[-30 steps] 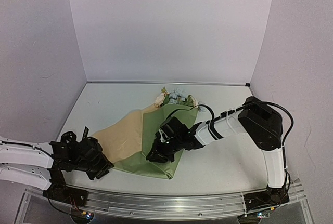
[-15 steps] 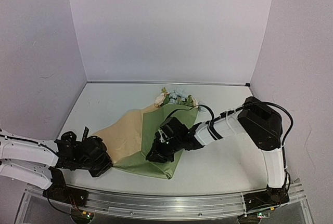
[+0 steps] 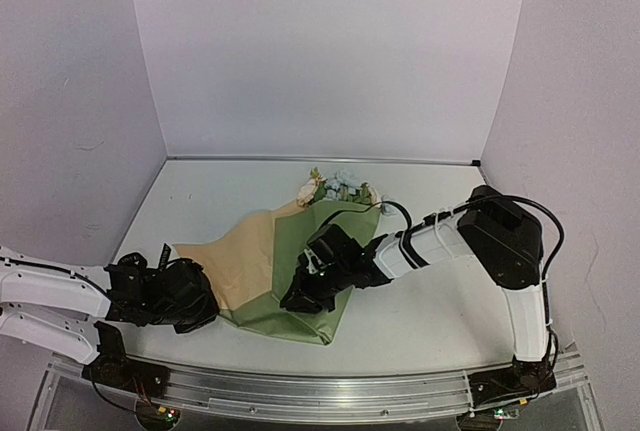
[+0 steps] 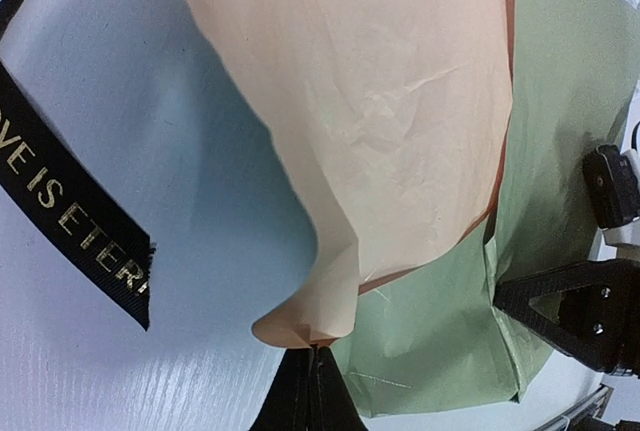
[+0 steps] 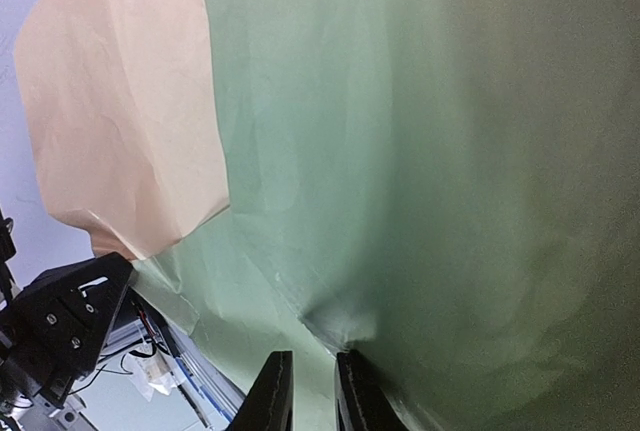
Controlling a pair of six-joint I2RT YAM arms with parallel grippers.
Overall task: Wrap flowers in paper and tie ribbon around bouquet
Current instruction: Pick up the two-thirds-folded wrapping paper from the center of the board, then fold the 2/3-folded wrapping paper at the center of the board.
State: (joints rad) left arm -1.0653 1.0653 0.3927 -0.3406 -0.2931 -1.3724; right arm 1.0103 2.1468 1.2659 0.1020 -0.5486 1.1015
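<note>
The paper (image 3: 290,261) lies spread across the table, sage green on the right half and tan-peach (image 4: 380,111) on the left. The flowers (image 3: 340,187) poke out at its far end, their stems hidden under the sheet. My left gripper (image 3: 207,303) is shut on the tan near-left corner (image 4: 315,349), which curls up off the table. My right gripper (image 3: 298,297) rests on the green face (image 5: 400,151). Its fingers (image 5: 272,391) stand a narrow gap apart, and one tip dents the sheet. The black ribbon (image 4: 70,216) with pale lettering lies flat, left of the paper.
The white back wall and side walls close in the table. A metal rail (image 3: 320,391) runs along the near edge, close to the paper's near corner. The ribbon's end (image 3: 164,252) lies just beyond my left gripper.
My left gripper has closed on the tan corner of the paper and shifted slightly away. The corner now curls upward. The right arm has stayed put.
</note>
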